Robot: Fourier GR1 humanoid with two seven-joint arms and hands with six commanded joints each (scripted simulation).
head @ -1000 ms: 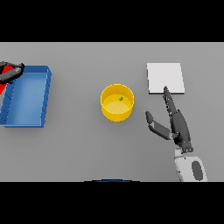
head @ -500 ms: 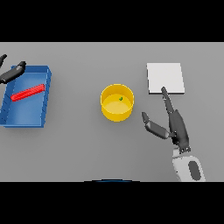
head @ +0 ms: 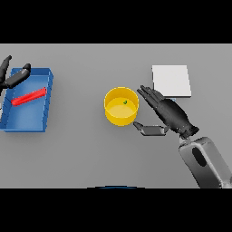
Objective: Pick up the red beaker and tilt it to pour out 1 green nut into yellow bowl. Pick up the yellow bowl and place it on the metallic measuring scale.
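The yellow bowl (head: 121,106) stands upright mid-table with a green nut (head: 125,102) inside. My right hand (head: 168,113) is open just right of the bowl, fingers stretched toward its rim and thumb below it, not closed on it. The red beaker (head: 29,97) lies on its side in the blue tray (head: 23,120) at the left. My left hand (head: 12,77) hovers open over the tray's far left corner, apart from the beaker. The metallic scale (head: 171,80) is a flat pale square behind the right hand.
The blue tray's walls rise around the beaker at the table's left side. Grey tabletop (head: 81,149) stretches between the tray and the bowl and across the front.
The right hand swung left from beside the scale to the bowl's right side, fingers now pointing at it. The left hand stayed about where it was over the tray; the beaker lies still.
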